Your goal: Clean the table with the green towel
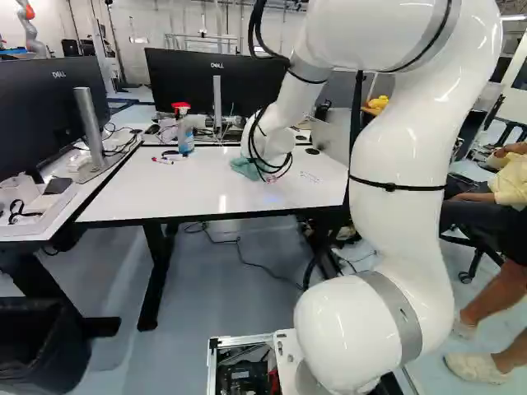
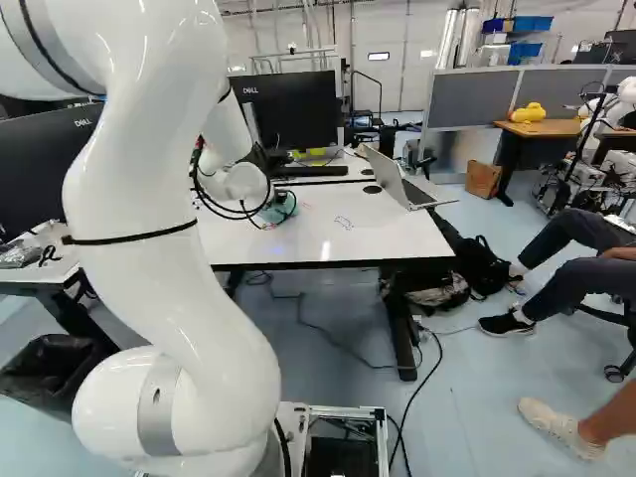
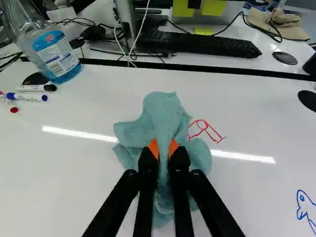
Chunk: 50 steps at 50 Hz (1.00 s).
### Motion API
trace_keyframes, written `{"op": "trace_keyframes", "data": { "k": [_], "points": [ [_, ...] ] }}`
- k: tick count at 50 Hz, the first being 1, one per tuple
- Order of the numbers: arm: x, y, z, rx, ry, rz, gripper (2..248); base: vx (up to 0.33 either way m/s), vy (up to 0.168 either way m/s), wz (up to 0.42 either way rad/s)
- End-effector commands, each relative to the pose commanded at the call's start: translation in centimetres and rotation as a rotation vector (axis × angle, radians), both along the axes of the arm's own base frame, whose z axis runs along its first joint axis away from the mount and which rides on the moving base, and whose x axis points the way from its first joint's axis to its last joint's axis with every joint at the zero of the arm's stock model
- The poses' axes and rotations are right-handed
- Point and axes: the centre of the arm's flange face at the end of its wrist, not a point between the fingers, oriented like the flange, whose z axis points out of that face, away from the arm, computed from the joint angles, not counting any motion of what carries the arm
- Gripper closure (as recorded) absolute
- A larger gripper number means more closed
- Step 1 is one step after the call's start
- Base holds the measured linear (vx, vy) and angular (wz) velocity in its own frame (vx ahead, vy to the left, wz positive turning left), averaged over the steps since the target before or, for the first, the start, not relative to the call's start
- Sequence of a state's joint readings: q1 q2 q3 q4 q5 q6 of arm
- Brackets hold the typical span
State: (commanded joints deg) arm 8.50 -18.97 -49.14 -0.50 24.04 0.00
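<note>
- Gripping green towel (image 3: 167,116): both fingers (image 3: 147,165) closed on it from two sides, cloth bunched up between the orange pads (image 3: 174,147).
- Towel position: on the white bench (image 3: 79,163), folds spread around the fingertips and ahead of them.
- Arm (image 1: 399,164) reaches out over the bench; in the left base view, towel shows beside its wrist, partly behind black cables (image 1: 272,160).
- Red drawing (image 3: 206,130) on the bench surface, right beside the towel, strokes running up to its edge. Not wiped off.
- Blue drawing (image 3: 302,210), fish-like, on the same side as the red one but well apart from the towel. Also present.
- Spray bottle (image 3: 57,57), blue liquid, red nozzle in the left base view; upright near the far edge of the bench, on the side of the towel away from the drawings.
- Markers (image 3: 27,97) lying near the bottle; black, blue and red caps visible.
- Keyboard (image 3: 197,43) beyond the dark gap, on the next bench.
- Open laptop (image 2: 397,184) at the right of the right base view, past the drawings.
</note>
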Motion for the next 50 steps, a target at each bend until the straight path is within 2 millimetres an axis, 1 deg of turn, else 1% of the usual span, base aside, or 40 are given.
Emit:
{"op": "trace_keyframes", "data": {
  "k": [50],
  "points": [
    [-0.34, -0.05, -0.44, -0.01, 0.061, 0.0, 210, 0.0, 0.0, 0.0]
  ]
}}
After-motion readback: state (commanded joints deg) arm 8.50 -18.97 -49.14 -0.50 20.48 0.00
